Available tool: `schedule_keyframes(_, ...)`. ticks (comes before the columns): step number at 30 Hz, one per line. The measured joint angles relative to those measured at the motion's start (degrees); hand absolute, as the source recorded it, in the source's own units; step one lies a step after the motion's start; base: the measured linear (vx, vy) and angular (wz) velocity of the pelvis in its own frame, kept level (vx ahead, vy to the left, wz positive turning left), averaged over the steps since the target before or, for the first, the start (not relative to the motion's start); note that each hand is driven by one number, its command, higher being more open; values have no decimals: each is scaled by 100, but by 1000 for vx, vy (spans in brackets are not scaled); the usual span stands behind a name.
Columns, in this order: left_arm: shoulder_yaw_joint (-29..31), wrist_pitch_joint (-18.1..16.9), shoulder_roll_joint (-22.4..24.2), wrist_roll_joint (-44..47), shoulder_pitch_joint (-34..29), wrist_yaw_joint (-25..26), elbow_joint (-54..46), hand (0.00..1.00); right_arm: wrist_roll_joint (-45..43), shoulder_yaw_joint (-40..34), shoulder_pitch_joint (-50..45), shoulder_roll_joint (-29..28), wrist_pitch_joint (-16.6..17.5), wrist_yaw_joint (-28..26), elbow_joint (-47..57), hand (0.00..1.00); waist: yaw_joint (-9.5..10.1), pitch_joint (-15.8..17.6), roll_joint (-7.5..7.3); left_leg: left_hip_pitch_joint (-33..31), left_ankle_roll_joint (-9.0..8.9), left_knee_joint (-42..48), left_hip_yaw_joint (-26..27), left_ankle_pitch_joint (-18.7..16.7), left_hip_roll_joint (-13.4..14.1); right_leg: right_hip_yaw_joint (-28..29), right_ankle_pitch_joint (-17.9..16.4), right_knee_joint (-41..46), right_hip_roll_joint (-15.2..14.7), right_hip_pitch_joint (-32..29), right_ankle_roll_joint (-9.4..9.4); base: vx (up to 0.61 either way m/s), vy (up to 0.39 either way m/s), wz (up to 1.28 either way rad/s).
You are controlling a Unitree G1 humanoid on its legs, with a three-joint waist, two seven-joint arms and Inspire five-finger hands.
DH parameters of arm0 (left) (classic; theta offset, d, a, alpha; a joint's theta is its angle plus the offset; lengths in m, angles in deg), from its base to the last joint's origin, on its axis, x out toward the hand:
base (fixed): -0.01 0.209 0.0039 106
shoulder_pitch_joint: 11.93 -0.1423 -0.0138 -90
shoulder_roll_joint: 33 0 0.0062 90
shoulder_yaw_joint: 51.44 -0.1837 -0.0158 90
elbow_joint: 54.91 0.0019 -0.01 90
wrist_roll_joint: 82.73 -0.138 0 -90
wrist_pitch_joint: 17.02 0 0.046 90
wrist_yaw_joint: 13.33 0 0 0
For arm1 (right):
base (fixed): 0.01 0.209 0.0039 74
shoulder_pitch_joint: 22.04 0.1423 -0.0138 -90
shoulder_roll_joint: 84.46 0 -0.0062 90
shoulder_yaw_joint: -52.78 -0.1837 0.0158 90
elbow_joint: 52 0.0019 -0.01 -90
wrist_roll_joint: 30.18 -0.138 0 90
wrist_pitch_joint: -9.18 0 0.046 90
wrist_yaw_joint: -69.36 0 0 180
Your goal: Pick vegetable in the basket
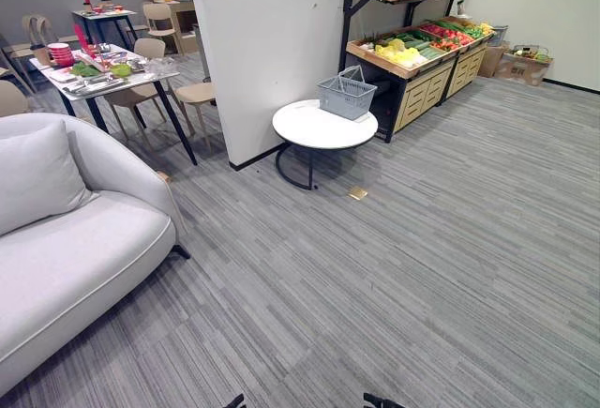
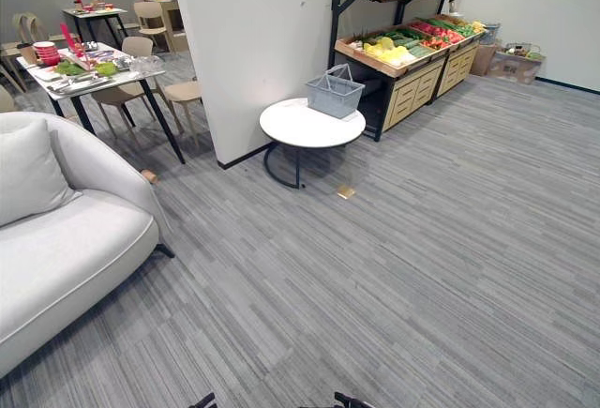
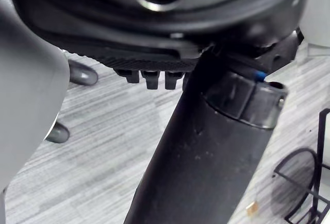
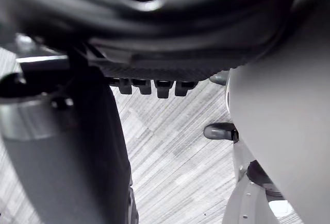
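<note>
1. We see the vegetables lying in the lower tier of the wooden produce rack.
2. The grey wire basket stands on the round white table, just beside that rack.
3. The left hand and the right hand hang over the carpet; we cannot tell whether either is spread or closed.
4. A grey sofa sits well apart, on the left.

- My left hand hangs dark across the feed. Its fingers are a short row of stubs beside the thick thumb — relaxed, holding nothing.
- Grey striped carpet lies beyond.
- A pale grey sofa stands on dark feet.
- A black wire frame stands on the carpet — a small tan object lies just beside it.
</note>
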Motion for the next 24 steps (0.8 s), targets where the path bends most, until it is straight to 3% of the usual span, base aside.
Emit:
schedule_keyframes(9, -259, 9, -59, -206, 30, -76, 49, 100, 200, -3, 29, -20, -94, 86, -5, 100, 1, -3, -2, 18, -25, 1, 39, -17, -51, 14, 82, -176, -38, 103, 63, 0, -1, -1)
schedule_keyframes(24, -20, 114, 12, -461, 35, 331, 156, 100, 184, -121, 14, -29, -145, 84, -11, 100, 0, -35, 21, 113, -34, -28, 99, -25, -52, 60, 95, -184, -41, 189, 80, -28, -10, -2)
